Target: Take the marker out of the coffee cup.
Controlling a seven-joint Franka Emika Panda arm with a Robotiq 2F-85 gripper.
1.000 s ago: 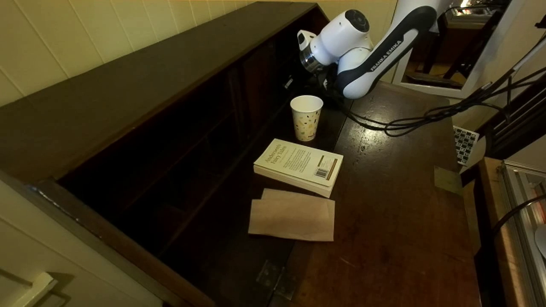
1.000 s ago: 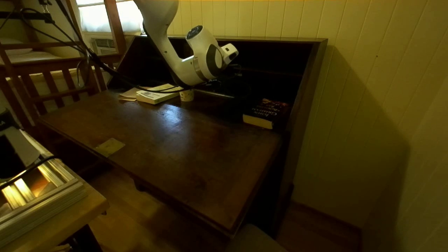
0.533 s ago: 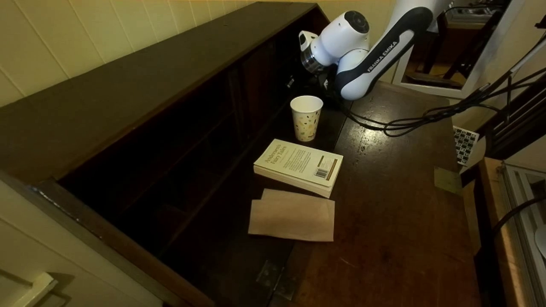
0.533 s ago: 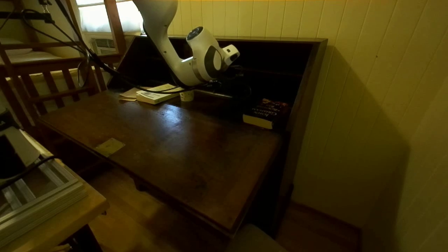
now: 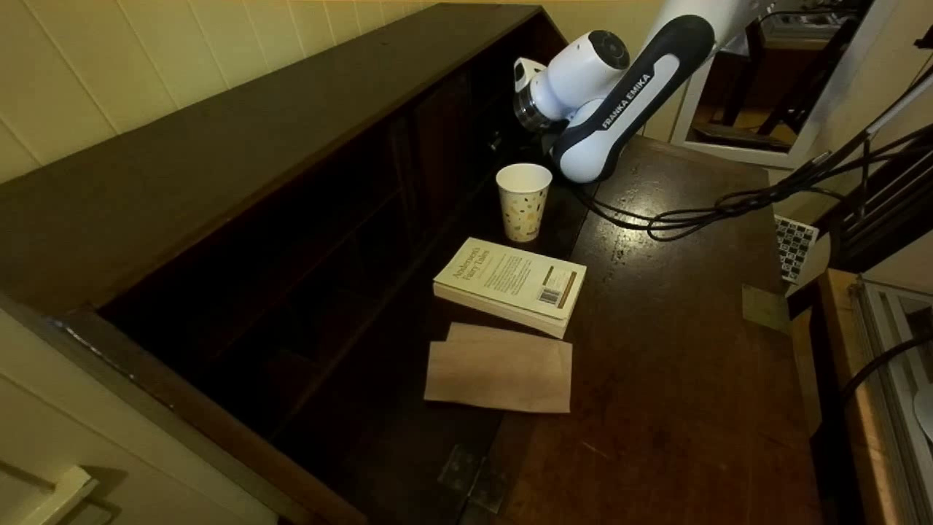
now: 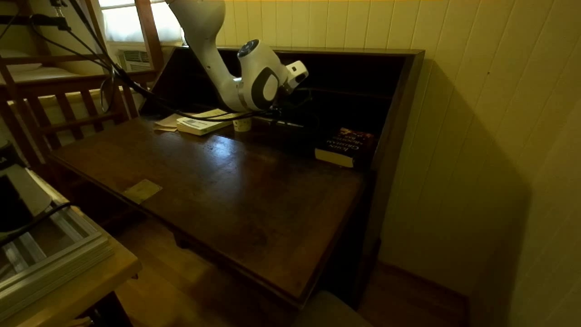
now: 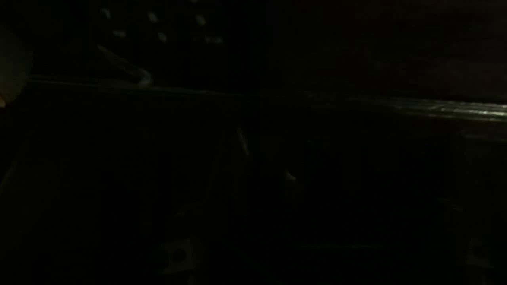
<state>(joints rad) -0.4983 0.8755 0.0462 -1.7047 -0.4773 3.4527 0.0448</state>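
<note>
the tool (image 7: 323,213) stands with its two fingers (image 7: 188,253) spread wide apart at the foot of the wrist view; most of that view is too dark to read. in both exterior views the tool is lost in shadow below the bent arm (image 5: 627,102), whose end leans toward the dark back of the bench (image 5: 678,379). the coffee cup (image 5: 523,208), white with small coloured specks, stands upright on the bench near the arm, mouth up; in an exterior view the arm hides part of it. the marker cannot be made out in any view. just beside the cup a white book (image 5: 510,284) lies flat with its barcode side up, "andersen's fairy tales" printed on it, and next to that lies some folded brown paper (image 5: 503,375). a thick dark book (image 6: 347,145), lettered "john grisham", lies on the bench well apart from the cup. black cables (image 5: 773,194) run from the arm out over the bench. a metal plate (image 6: 143,190) is set into the bench top near its front edge, and a pale panelled wall (image 6: 340,22) rises behind.
</note>
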